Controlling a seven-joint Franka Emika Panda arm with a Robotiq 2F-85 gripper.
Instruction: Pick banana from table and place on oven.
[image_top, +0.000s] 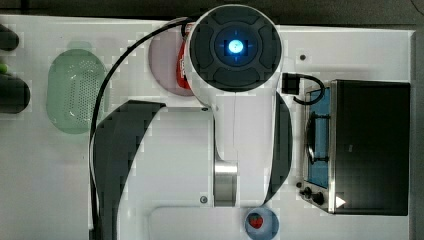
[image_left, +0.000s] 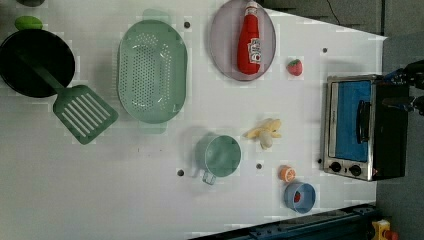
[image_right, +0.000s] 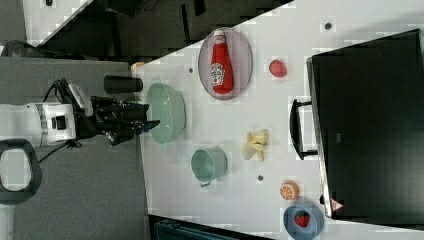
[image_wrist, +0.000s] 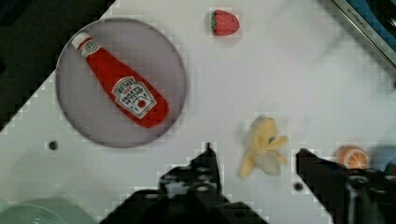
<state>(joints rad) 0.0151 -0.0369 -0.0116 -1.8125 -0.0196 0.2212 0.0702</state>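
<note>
In the left view, from left to right: green colander (image_left: 152, 71), green cup (image_left: 218, 155), ketchup bottle (image_left: 249, 44) on a grey plate (image_left: 222, 45), then banana (image_left: 265, 132) lying on the white table (image_left: 100, 190), just right of the cup and left of the oven (image_left: 362, 127). In the wrist view, gripper (image_wrist: 254, 161) spread wide, holding nothing, banana (image_wrist: 262, 145) between its fingers.

We note a white arm (image_top: 235, 125) with dark grey covers, a blue-lit cap, black cable (image_top: 107, 90), black gripper (image_right: 145, 121).
</note>
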